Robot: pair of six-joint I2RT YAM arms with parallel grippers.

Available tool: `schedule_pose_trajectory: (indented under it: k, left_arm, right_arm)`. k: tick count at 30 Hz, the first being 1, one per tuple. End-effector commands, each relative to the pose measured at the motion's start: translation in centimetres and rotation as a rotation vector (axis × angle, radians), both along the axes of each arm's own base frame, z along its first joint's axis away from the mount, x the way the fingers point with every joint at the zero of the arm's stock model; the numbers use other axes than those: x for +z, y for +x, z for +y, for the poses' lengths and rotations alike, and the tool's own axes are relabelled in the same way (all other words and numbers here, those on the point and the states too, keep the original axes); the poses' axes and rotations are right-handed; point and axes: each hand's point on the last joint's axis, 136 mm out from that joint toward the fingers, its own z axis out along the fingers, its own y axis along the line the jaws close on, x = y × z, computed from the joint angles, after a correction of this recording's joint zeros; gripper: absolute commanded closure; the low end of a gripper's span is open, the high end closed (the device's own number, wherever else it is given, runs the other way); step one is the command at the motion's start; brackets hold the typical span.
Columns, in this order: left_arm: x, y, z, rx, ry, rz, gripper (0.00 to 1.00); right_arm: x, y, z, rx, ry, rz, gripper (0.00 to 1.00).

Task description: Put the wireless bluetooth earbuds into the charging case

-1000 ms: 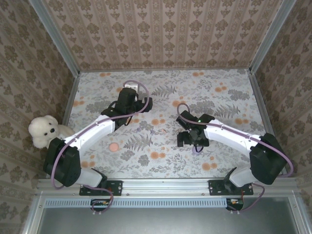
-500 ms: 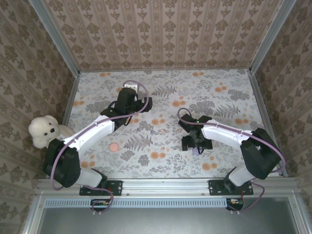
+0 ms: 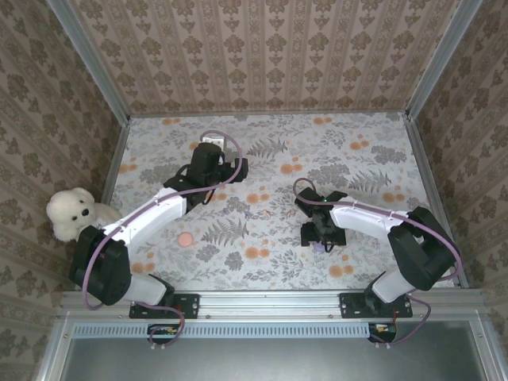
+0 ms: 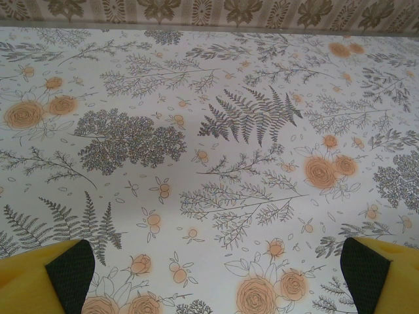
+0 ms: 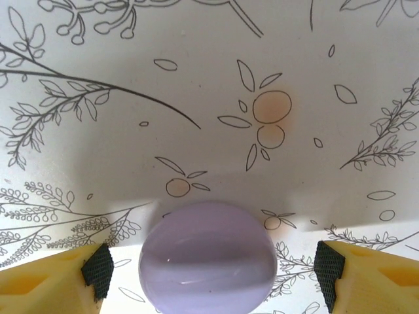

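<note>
My right gripper (image 5: 214, 268) straddles the lilac case (image 5: 207, 252), jaws apart, not touching; an off-centre squeeze could squirt its rounded shell away.

R jaws: lilac case (image 5: 207, 258) between, gap each side | L jaws: free fwd (over table (image 4: 216, 163))
</note>
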Motion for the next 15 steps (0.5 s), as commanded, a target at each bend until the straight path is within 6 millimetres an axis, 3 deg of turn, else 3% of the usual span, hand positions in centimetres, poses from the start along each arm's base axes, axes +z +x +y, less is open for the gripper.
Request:
schedule_pose_trajectory:
  k: [1, 15]
  left_arm:
    - [0.71, -0.24, -0.25, -0.009, -0.012, -0.005, 0.0]
    - [0.63, -0.24, -0.22, -0.007, -0.011, -0.002, 0.0]
  right_arm:
    - [-0.66, -0.1, 0.13, -0.007, 0.008, 0.021, 0.17]
    - [-1.32, -0.29, 0.2, -0.001, 0.013, 0.042, 0.32]
